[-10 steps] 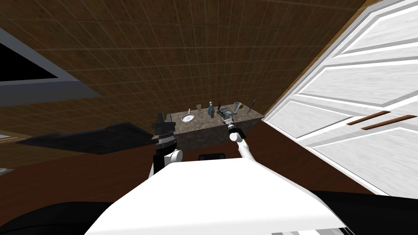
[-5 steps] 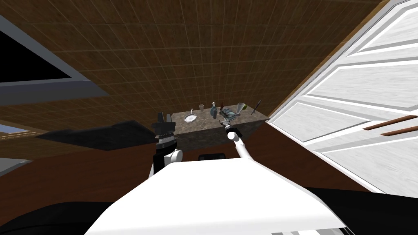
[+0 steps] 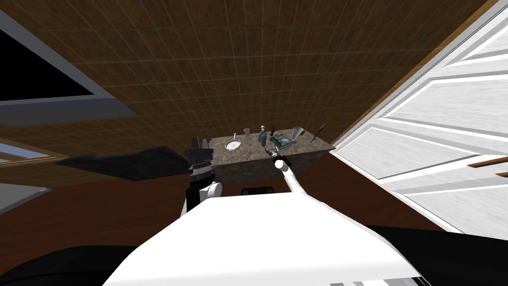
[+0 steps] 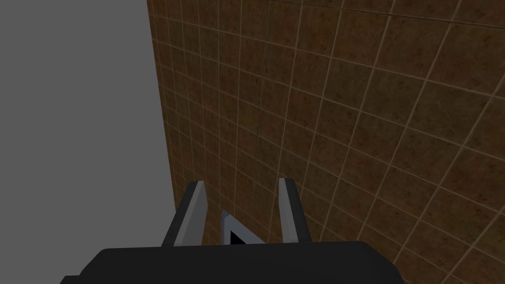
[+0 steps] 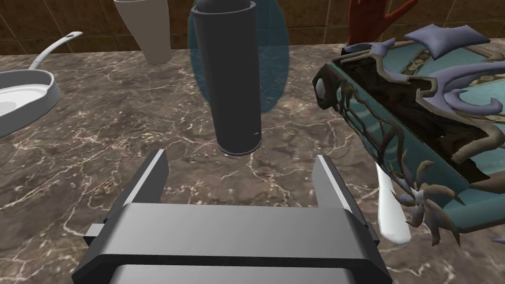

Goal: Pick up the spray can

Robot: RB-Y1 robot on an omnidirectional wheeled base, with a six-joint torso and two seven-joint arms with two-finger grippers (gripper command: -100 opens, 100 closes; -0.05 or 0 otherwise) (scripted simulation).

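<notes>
The spray can (image 5: 233, 79), a dark grey cylinder, stands upright on the brown marble counter (image 5: 98, 162). My right gripper (image 5: 241, 162) is open just in front of it, low over the counter, with the can a short way beyond the fingertips and centred between them. In the head view, the right gripper (image 3: 271, 150) hovers at the counter's front edge. Off the counter's left end, my left gripper (image 3: 197, 145) is raised with its fingers (image 4: 195, 212) partly open and nothing between them.
A blue translucent bottle (image 5: 276, 64) stands right behind the can, with a pale cup (image 5: 148, 29) and a white pan (image 5: 19, 98) to its left. An ornate teal box (image 5: 419, 123) lies close on the right. A white panelled door (image 3: 436, 124) flanks the counter's right end.
The head view has shifted, so the counter sits a little further right. My right hand has moved left from the ornate box and back toward the counter's front edge. Both grippers' openings are unchanged.
</notes>
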